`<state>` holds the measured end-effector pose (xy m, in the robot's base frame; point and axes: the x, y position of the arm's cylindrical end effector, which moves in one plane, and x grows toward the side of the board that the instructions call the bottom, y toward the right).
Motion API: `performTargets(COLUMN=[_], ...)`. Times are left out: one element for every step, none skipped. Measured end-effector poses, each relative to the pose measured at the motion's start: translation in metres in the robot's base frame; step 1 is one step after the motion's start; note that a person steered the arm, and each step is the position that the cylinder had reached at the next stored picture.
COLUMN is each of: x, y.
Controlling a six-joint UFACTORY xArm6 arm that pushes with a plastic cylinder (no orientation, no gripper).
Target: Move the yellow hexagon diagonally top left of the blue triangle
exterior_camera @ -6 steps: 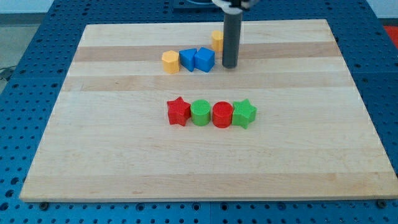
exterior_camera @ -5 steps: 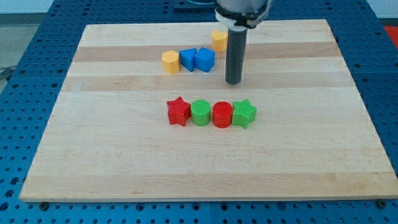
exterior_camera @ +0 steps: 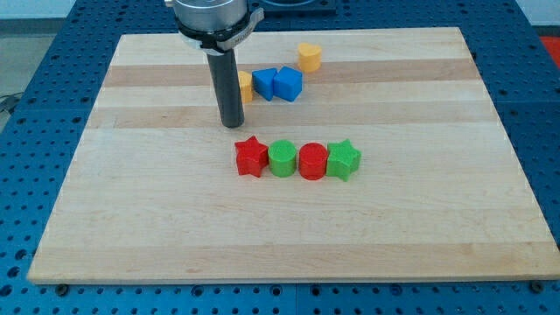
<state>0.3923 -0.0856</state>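
Observation:
The yellow hexagon (exterior_camera: 248,86) sits in the upper middle of the board, its left part hidden behind my rod. Two blue blocks touch it in a row to its right: one (exterior_camera: 264,84) right against it and one (exterior_camera: 288,83) further right. The one right against it is the triangle. My tip (exterior_camera: 230,125) rests on the board just below and slightly left of the yellow hexagon, apart from it, and above-left of the red star (exterior_camera: 251,157).
A yellow heart-like block (exterior_camera: 309,57) lies near the view's top, right of the blue blocks. A row of red star, green round block (exterior_camera: 282,159), red round block (exterior_camera: 312,162) and green star (exterior_camera: 344,160) lies mid-board.
My rod has swept from the right of the blue blocks down and across to the left, ending below-left of the yellow hexagon. No block has moved.

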Motion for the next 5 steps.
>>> performTargets(x=[-0.028,-0.055,-0.055,-0.061,-0.060], y=[0.002,0.003,0.002,0.002,-0.003])
